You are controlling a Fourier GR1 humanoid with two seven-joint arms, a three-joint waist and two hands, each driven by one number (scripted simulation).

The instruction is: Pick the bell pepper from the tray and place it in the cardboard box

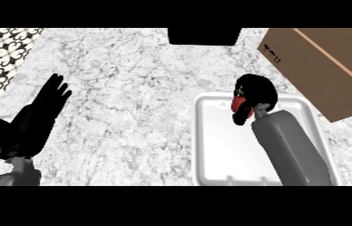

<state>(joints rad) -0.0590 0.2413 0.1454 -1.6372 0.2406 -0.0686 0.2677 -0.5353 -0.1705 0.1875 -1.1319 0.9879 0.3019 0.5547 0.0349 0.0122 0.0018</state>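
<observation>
My fingers [242,116] on the right hand [256,94] are curled round the bell pepper [240,103], clenched on it so that only a strip of its red skin shows between the black of the palm and thumb. That hand sits over the upper part of the white tray [214,146], near its 12 o'clock rim, and my grey right forearm [292,150] runs down across the tray toward 5 o'clock. I cannot tell whether the pepper touches the tray floor. The cardboard box [317,67] lies at 2 o'clock from the hand, just beside the tray's corner. My left hand [37,116] rests well apart at 9 o'clock on the marble bench [138,95], fingers straight and released, pointing toward 1 o'clock. A dark block [204,36] stands at 12 o'clock.
</observation>
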